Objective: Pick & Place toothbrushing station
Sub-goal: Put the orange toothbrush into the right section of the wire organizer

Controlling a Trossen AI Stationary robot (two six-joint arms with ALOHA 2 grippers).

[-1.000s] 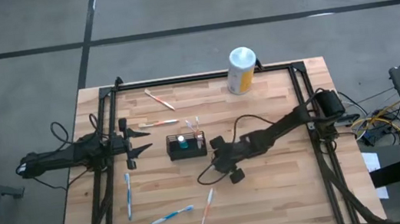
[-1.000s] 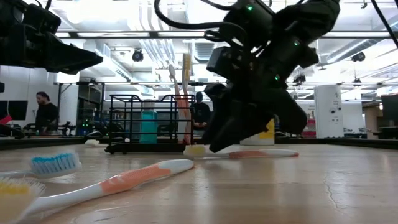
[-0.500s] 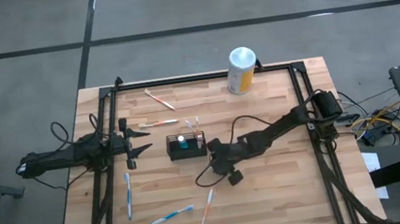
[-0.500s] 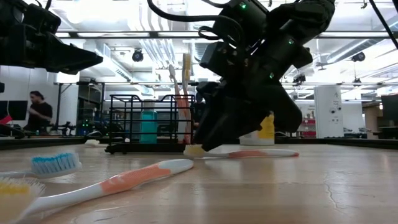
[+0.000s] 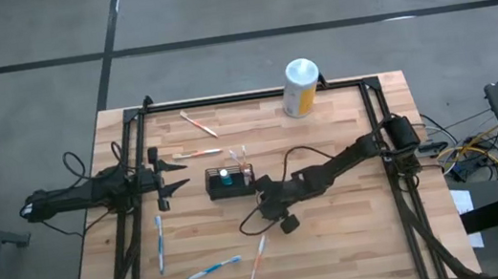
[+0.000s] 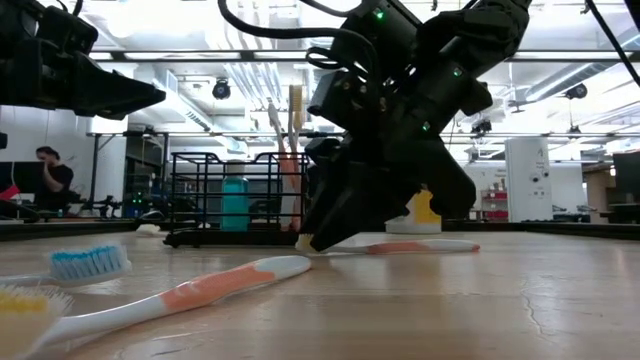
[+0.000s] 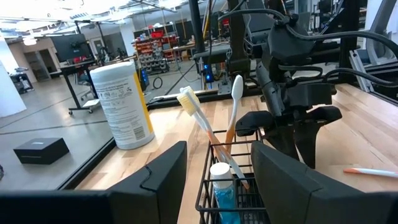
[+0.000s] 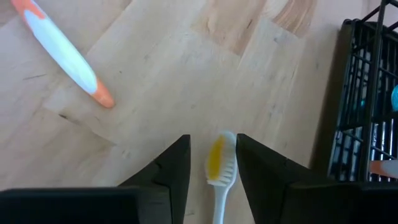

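Right end effector (image 8: 212,163), near the worktop's (image 5: 358,231) centre, has been sliding toward the toothbrushing station (image 5: 229,182) over the last second, and its fingers (image 8: 168,171) are now narrowing around the yellow-bristled head of a toothbrush (image 8: 219,163) lying flat on the wood; whether they are already gripping it cannot be told. This suggests a pick is beginning. The station, nudged slightly toward the left edge, is sitting just beside that end effector, holding two upright toothbrushes (image 7: 217,134) and a white-capped teal bottle. Left end effector (image 5: 172,176), fingers apart and empty, is waiting near the left edge.
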